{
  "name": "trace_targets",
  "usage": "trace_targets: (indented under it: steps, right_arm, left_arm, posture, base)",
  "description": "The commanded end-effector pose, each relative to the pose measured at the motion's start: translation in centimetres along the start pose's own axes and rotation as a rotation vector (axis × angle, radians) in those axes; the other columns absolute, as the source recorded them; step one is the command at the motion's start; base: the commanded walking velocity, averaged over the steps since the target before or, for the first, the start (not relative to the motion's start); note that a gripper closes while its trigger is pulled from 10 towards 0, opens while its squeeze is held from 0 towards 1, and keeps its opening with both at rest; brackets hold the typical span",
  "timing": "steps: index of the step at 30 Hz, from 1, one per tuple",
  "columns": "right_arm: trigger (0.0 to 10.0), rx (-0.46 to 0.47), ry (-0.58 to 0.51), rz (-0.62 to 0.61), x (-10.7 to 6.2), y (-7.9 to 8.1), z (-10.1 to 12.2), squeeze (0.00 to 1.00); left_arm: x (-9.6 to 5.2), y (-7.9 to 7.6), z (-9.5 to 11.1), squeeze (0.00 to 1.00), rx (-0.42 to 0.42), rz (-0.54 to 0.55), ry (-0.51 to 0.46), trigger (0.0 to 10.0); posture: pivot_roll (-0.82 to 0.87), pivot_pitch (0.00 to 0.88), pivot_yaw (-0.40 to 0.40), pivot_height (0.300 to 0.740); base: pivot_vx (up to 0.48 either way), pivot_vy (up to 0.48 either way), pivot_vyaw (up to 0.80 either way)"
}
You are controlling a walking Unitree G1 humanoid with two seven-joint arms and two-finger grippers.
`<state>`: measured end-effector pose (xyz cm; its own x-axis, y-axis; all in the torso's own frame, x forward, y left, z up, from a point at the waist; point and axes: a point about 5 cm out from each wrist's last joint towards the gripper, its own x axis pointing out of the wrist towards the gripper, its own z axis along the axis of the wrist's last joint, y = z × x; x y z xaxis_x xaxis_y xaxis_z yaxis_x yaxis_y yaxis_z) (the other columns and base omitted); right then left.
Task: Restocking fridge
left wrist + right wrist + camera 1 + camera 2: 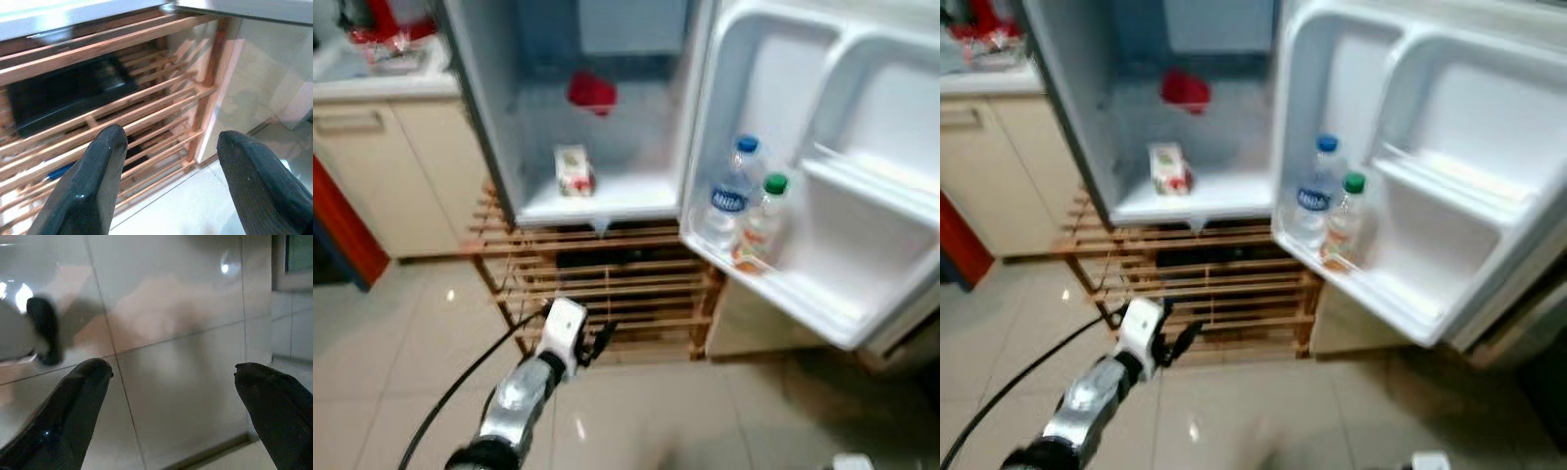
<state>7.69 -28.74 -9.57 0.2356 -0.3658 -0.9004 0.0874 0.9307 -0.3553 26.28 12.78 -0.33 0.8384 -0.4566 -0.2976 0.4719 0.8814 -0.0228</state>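
A small white fridge (607, 201) stands open on a wooden slatted rack (607, 284). On its lower shelf sits a small carton (573, 169) and, on the shelf above, a red item (592, 92). The open door's bin (803, 294) holds a blue-capped water bottle (734, 191) and a green-capped bottle (764, 220). My left gripper (597, 343) hangs low in front of the rack, open and holding nothing. In the right wrist view my right gripper (171, 406) is open over the tiled floor.
A beige cabinet (382, 166) with a counter stands left of the fridge. A black cable (460, 387) trails along my left arm. A black box (63, 95) lies inside the rack. Pale floor tiles (705, 411) spread below.
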Motion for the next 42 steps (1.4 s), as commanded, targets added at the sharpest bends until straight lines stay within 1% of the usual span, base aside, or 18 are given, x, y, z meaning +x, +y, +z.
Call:
trace_targets:
  steps: [1, 8, 9, 12, 14, 18, 21, 25, 28, 30, 31, 32, 33, 34, 36, 38, 40, 42]
  right_arm:
    - [10.0, 0.046, 0.026, -0.029, 0.0, -1.0, -0.4, 0.0]
    - [10.0, 0.14, 0.038, -0.095, 0.0, -2.4, -0.2, 0.0]
    - [10.0, 0.18, 0.037, -0.143, -0.1, -2.8, -0.1, 0.0]
    - [10.0, 0.241, 0.048, -0.197, -0.1, -3.0, -0.3, 0.0]
    - [10.0, 0.277, 0.058, -0.226, -0.1, -3.1, -0.4, 0.0]
    - [10.0, 0.372, 0.069, -0.303, -0.2, -3.2, -0.7, 0.0]
    - [10.0, 0.436, 0.051, -0.367, -0.3, -3.4, -0.7, 0.0]
    - [10.0, 0.47, -0.017, -0.508, -0.7, -3.9, -0.4, 0.0]
    - [10.0, 0.495, -0.044, -0.546, -0.8, -4.1, -0.4, 0.0]
    - [10.0, 0.599, -0.292, -0.669, -3.0, -14.5, 6.3, 0.0]
    - [10.0, 0.638, -0.399, -0.695, -4.5, -17.6, 8.8, 0.0]
    - [10.0, 0.638, -0.399, -0.695, -4.5, -17.6, 8.8, 0.0]
    - [10.0, 0.639, -0.501, -0.699, -5.8, -19.2, 11.2, 0.0]
    - [10.0, 0.641, -0.603, -0.653, -6.6, -19.1, 13.8, 0.0]
    - [10.0, 0.666, -0.692, -0.554, -7.0, -18.4, 16.1, 0.0]
    - [10.0, 0.673, -0.727, -0.507, -7.1, -18.0, 17.0, 0.0]
    - [10.0, 0.627, -0.807, -0.392, -7.3, -16.3, 19.1, 0.0]
    - [10.0, 0.603, -0.836, -0.348, -7.4, -15.4, 19.9, 0.0]
  left_arm:
    - [0.3, -0.4, 0.0, 0.0, -0.006, 0.003, 0.01, 10.0]
    - [0.1, 0.2, -0.4, 0.0, 0.028, 0.008, 0.053, 10.0]
    - [-0.4, -0.1, -0.7, 0.0, 0.091, -0.058, 0.068, 10.0]
    - [-1.3, 0.0, -1.8, 0.0, 0.131, -0.127, 0.127, 10.0]
    - [-2.2, 0.3, -2.9, 0.0, 0.136, -0.147, 0.192, 10.0]
    - [-3.4, 1.3, -5.0, 0.0, 0.084, -0.091, 0.326, 10.0]
    - [-3.4, 0.9, -5.3, 0.0, 0.091, -0.12, 0.352, 10.0]
    - [-3.6, 0.2, -6.1, 0.0, 0.088, -0.157, 0.39, 10.0]
    - [-3.9, 0.0, -6.7, 0.0, 0.088, -0.16, 0.419, 10.0]
    - [-4.0, -0.3, -7.0, 0.0, 0.104, -0.185, 0.438, 10.0]
    - [-4.0, -0.3, -7.0, 0.0, 0.116, -0.188, 0.441, 10.0]
    - [-4.0, -0.3, -7.0, 0.0, 0.116, -0.188, 0.441, 10.0]
    - [-3.9, -0.5, -7.0, 0.0, 0.13, -0.2, 0.449, 10.0]
    - [-3.7, -0.9, -7.1, 0.0, 0.14, -0.213, 0.464, 10.0]
    - [-3.6, -1.2, -7.3, 0.0, 0.142, -0.215, 0.481, 10.0]
    - [-3.6, -1.3, -7.4, 0.0, 0.143, -0.216, 0.488, 10.0]
    - [-3.8, -1.3, -7.7, 0.0, 0.137, -0.212, 0.509, 10.0]
    - [-3.9, -1.3, -7.8, 0.0, 0.129, -0.212, 0.521, 10.0]
  posture:
    - [-0.12, 0.0, 0.035, 0.74]
    - [-0.12, 0.0, 0.036, 0.74]
    - [-0.12, 0.0, 0.037, 0.74]
    - [-0.13, 0.0, 0.038, 0.74]
    - [-0.12, 0.0, 0.037, 0.74]
    - [-0.11, 0.0, 0.036, 0.74]
    - [-0.12, 0.0, 0.043, 0.74]
    - [-0.13, 0.0, 0.046, 0.74]
    - [-0.13, 0.0, 0.046, 0.74]
    - [-0.13, 0.0, 0.055, 0.74]
    - [-0.13, 0.0, 0.058, 0.74]
    - [-0.13, 0.0, 0.058, 0.74]
    - [-0.13, 0.0, 0.062, 0.74]
    - [-0.13, 0.0, 0.065, 0.74]
    - [-0.13, 0.0, 0.068, 0.74]
    - [-0.13, 0.0, 0.068, 0.74]
    - [-0.13, 0.0, 0.069, 0.74]
    - [-0.13, 0.0, 0.069, 0.74]
  base:
    - [0.0, 0.0, 0.0]
    - [0.0, 0.0, 0.0]
    - [0.0, 0.0, 0.0]
    - [0.0, 0.0, 0.0]
    - [0.0, 0.0, 0.0]
    - [0.0, 0.0, 0.0]
    - [0.0, 0.0, 0.0]
    - [0.0, 0.0, 0.0]
    - [0.0, 0.0, 0.0]
    - [0.0, 0.0, 0.0]
    - [0.0, 0.0, 0.0]
    - [0.0, 0.0, 0.0]
    - [0.0, 0.0, 0.0]
    - [0.0, 0.0, 0.0]
    - [0.0, 0.0, 0.0]
    - [0.0, 0.0, 0.0]
    - [0.0, 0.0, 0.0]
    - [0.0, 0.0, 0.0]
